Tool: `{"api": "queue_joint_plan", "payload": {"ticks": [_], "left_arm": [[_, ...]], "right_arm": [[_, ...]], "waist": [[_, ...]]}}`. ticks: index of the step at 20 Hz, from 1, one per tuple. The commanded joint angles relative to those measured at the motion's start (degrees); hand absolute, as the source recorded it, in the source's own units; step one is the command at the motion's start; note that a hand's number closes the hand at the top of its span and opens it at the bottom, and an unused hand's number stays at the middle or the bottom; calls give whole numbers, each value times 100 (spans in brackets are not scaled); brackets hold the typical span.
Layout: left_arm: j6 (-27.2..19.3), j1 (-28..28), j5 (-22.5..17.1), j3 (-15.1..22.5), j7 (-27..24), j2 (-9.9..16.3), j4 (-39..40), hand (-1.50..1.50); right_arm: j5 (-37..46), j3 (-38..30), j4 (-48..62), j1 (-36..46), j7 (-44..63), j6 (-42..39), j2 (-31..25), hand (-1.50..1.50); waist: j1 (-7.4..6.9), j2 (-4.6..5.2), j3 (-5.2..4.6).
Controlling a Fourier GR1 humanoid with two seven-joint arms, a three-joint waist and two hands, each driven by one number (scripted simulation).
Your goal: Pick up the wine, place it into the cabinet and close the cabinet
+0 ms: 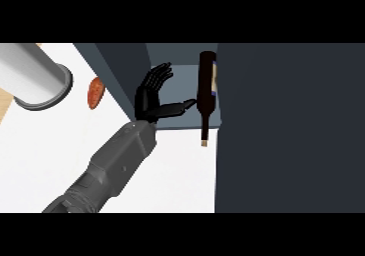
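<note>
Inside the open cabinet (181, 85), the wine bottle (206, 90) is being seen lying along the shelf, its dark body reaching toward the back and its thin neck pointing toward the counter's edge. The neck's tip is being shown hanging past the shelf's front lip, over the white counter (177, 170). A pale label is being glimpsed on the bottle's right side, close against the cabinet door.

Only one hand (152, 95) is being shown; which arm it belongs to cannot be told from the view, though it is coming in from the lower left. It is being held wide, fingers straight and raised toward the cabinet's back, thumb stretched sideways toward the bottle. The thumb's tip is being seen just beside the bottle's lower body; whether it is touching cannot be told. Nothing is being held by the fingers.

The large dark cabinet door (292, 130) is being seen filling the right of the view, standing open just beside the bottle, and everything behind it is being hidden. The protruding neck is being seen lying across the shelf's front lip.

On the counter to the left, a grey cylinder (33, 75) is being shown standing, and a small reddish-brown oval item (95, 93) is being seen lying just beside it, well apart from the bottle.
</note>
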State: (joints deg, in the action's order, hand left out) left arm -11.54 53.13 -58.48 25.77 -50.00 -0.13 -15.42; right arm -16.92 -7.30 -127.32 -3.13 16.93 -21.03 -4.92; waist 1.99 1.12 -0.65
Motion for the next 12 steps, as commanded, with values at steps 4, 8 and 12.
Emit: {"api": "queue_joint_plan", "payload": {"ticks": [4,8,12], "left_arm": [[-247,-523,174,-62,-459,217,-432,-150],[-673,-1228,435,390,-160,140,-1588,-150],[-899,-1754,692,831,505,547,-3058,-150]], "right_arm": [[-215,-201,-28,106,109,-2,-145,-150],[-19,-4,-352,-243,202,79,18,-150],[88,211,-653,-303,472,250,119,-150]], "waist": [[-230,-127,65],[-340,-187,69],[-378,-206,68]]}}
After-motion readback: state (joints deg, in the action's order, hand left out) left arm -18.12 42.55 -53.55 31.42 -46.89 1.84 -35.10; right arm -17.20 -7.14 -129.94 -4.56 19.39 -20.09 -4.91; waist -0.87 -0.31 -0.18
